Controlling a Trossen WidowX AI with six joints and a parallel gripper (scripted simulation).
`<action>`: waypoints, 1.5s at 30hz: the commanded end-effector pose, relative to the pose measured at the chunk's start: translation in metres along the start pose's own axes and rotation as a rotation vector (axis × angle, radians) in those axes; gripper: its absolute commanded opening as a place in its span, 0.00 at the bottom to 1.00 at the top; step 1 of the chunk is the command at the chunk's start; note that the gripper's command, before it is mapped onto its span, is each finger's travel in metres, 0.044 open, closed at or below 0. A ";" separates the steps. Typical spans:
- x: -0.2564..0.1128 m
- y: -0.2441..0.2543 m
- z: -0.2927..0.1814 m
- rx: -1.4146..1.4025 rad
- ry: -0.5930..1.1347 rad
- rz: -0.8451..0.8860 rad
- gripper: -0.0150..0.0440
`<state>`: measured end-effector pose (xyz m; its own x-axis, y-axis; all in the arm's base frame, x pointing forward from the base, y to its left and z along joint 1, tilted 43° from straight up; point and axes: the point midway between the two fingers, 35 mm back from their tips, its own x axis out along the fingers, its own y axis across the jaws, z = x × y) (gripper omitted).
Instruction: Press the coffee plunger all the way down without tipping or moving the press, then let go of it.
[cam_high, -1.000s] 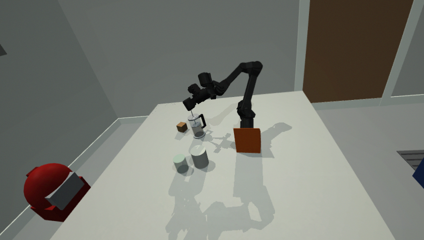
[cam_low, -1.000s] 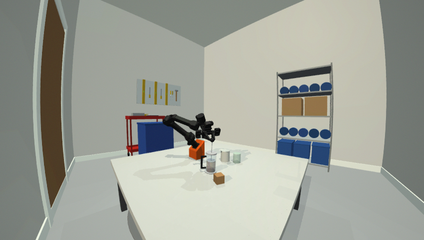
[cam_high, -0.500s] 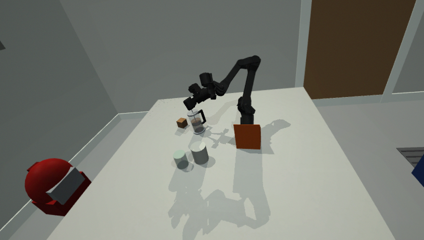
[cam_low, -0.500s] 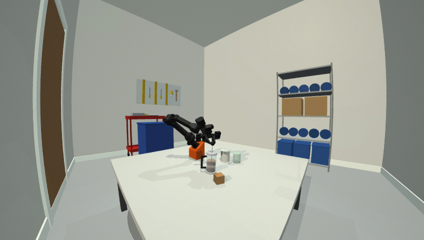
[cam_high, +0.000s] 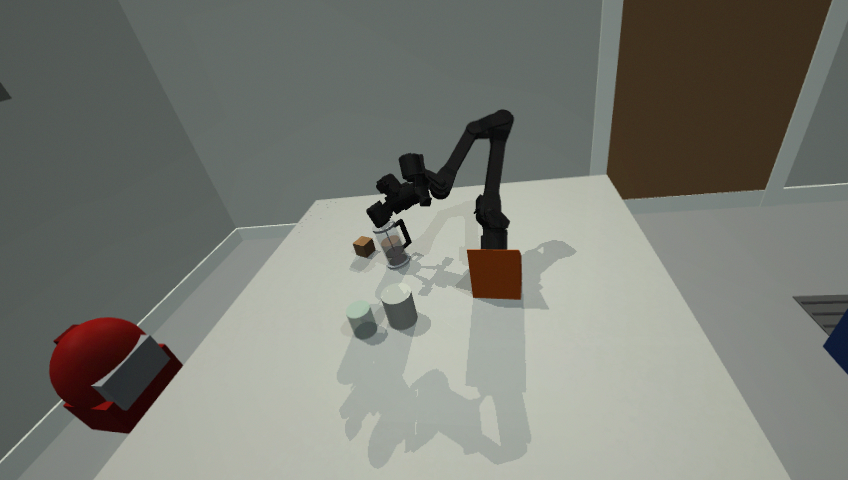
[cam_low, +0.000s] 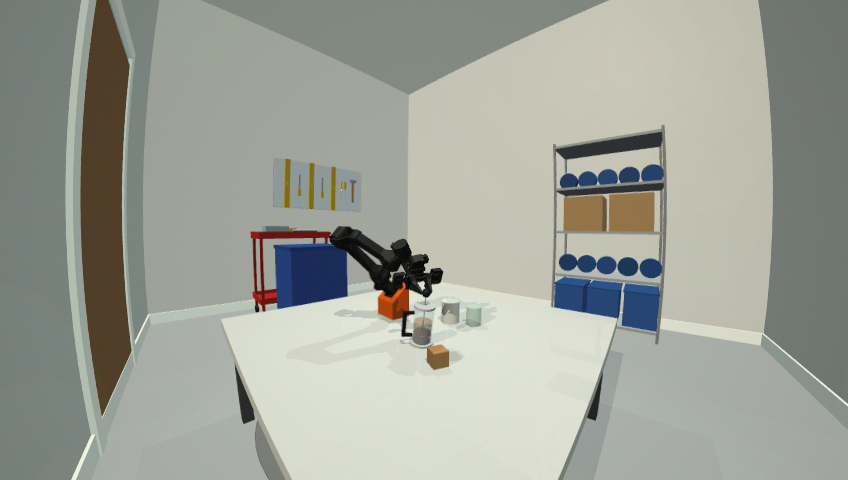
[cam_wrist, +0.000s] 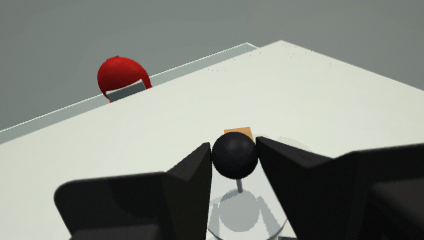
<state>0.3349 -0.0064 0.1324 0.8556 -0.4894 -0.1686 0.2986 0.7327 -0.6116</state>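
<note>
The glass coffee press (cam_high: 393, 251) (cam_low: 423, 333) stands upright on the table (cam_high: 595, 356) (cam_low: 476, 416). Its black handle (cam_high: 407, 234) (cam_low: 404, 324) faces the arm's side. My gripper (cam_high: 378, 220) (cam_low: 426, 291) (cam_wrist: 232, 145) is shut on the round black plunger knob (cam_wrist: 235, 157), one finger on each side. The knob is a little above the press's lid (cam_wrist: 240, 212), with a short piece of thin rod showing between them. Brown contents show in the lower part of the glass. The fingers mostly hide the knob in the top and exterior views.
A small brown cube (cam_high: 363, 246) (cam_low: 437, 357) (cam_wrist: 239, 131) lies close beside the press. A grey-white cylinder (cam_high: 399, 310) (cam_low: 450, 312) and a pale green one (cam_high: 361, 322) (cam_low: 473, 316) stand on its other side. An orange block (cam_high: 495, 274) (cam_low: 392, 305) is at the arm's base.
</note>
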 end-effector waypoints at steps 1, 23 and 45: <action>0.006 -0.001 -0.015 -0.041 0.048 -0.015 0.47; 0.008 0.002 -0.013 -0.041 0.048 -0.015 0.47; 0.010 0.003 -0.011 -0.041 0.048 -0.015 0.47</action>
<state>0.3398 -0.0115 0.1237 0.8381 -0.5122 -0.1878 0.2960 0.7161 -0.6322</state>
